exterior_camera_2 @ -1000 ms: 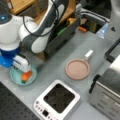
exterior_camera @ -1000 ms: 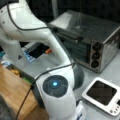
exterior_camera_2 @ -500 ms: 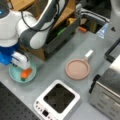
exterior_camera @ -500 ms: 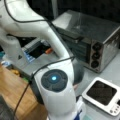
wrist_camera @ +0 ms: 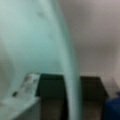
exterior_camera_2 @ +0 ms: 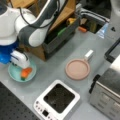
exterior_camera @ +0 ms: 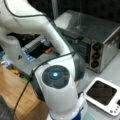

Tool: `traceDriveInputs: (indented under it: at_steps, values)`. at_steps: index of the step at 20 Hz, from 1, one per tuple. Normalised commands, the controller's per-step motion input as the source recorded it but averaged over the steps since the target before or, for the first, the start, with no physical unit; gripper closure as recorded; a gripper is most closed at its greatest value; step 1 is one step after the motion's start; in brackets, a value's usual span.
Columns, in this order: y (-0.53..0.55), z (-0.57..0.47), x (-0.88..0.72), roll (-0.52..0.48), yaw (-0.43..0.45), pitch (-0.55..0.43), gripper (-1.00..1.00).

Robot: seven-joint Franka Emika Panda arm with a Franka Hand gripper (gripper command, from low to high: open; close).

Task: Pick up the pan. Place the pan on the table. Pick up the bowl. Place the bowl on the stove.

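A front view sits close to the arm's wrist joint (exterior_camera: 56, 87), looking across to the toaster oven (exterior_camera: 95, 37) and stove (exterior_camera: 102, 95). A front view looks steeply down on the table (exterior_camera_2: 57, 67) — stove (exterior_camera_2: 58, 98), pan (exterior_camera_2: 78, 68) and bowl (exterior_camera_2: 17, 75). The wrist view is pressed against the bowl's rim (wrist_camera: 67, 62) — very near.

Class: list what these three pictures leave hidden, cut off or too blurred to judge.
- Gripper at the bowl: its white body covers the fingertips in a front view.
- Bowl rim: a close blur in the wrist view.
- Stove: cut by a front view's right edge.
- Pan on the table: absent from the wrist view.
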Motion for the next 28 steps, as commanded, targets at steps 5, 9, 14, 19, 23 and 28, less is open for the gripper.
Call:
traceDriveInputs:
  at_steps: [5,9,14,19,23,28]
  values:
    - [0.35,0.14,0.09,0.111,-0.213,0.116,1.0]
    - [0.32,0.1,0.04,0.07,-0.184,0.099,1.0]
    - [0.32,0.08,0.01,0.033,-0.174,0.088,1.0]
    - [0.43,0.06,-0.01,-0.016,-0.164,0.069,1.0]
    - [0.42,0.04,-0.03,-0.061,-0.084,0.018,1.0]
    - [0.27,-0.02,-0.06,-0.052,0.019,-0.08,1.0]
